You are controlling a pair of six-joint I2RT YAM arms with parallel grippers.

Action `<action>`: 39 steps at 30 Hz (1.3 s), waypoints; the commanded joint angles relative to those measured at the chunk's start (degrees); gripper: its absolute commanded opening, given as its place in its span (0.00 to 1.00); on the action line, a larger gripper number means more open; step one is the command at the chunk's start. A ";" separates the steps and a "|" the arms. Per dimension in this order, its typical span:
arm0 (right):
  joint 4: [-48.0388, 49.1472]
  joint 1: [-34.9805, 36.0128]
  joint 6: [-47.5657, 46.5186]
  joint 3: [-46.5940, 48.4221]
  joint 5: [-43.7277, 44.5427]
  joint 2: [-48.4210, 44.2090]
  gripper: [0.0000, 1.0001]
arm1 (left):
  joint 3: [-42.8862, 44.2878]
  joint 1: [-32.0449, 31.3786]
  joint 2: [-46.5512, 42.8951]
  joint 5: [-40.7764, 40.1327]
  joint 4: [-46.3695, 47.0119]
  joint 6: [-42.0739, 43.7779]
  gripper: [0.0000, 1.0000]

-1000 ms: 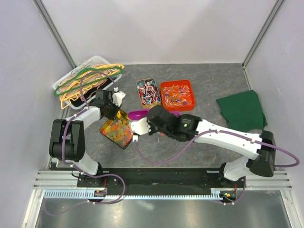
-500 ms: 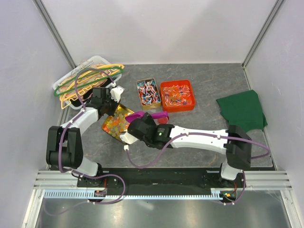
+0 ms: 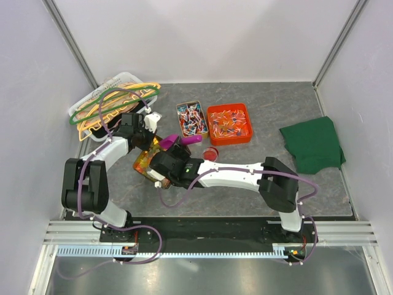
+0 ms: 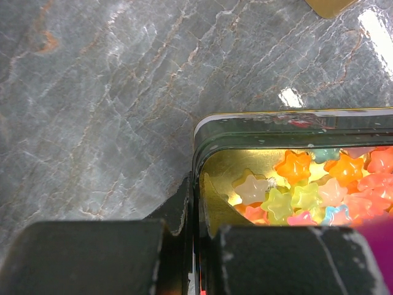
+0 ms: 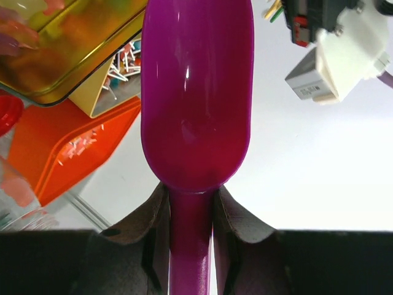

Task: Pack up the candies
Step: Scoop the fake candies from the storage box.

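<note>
My left gripper (image 4: 198,228) is shut on the rim of a gold tin (image 4: 276,117) that holds pastel star-shaped candies (image 4: 307,184) in orange, yellow, pink and green. In the top view the left gripper (image 3: 145,141) holds the tin (image 3: 143,161) at its far edge, and my right arm covers most of the tin. My right gripper (image 5: 191,212) is shut on the handle of the purple scoop (image 5: 196,92); the scoop's bowl looks empty. In the top view it (image 3: 176,149) is over the tin with the scoop (image 3: 184,140) pointing left. Lollipops fill a second gold tin (image 3: 191,118) and an orange tray (image 3: 229,121).
A round red lid (image 3: 210,153) lies right of the scoop. A basket of coloured hangers (image 3: 113,101) stands at the back left. A folded green cloth (image 3: 313,144) lies at the right. White walls close in the table on three sides.
My right arm has swung left, carrying the scoop from beside the tin to over it. My left gripper has held onto the tin's edge, and the tin has shifted and tilted slightly.
</note>
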 commanded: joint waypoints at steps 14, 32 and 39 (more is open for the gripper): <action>-16.70 0.87 -6.24 15.83 8.37 13.18 0.00 | 0.46 -0.28 -3.96 6.40 0.11 -3.82 0.02; -40.89 1.84 -0.79 20.07 1.44 14.07 0.00 | -0.77 -0.11 -5.10 8.33 0.55 -4.09 0.02; -45.63 1.84 -0.08 22.52 -8.22 15.12 0.00 | -1.03 0.07 -5.10 9.12 0.73 -4.17 0.02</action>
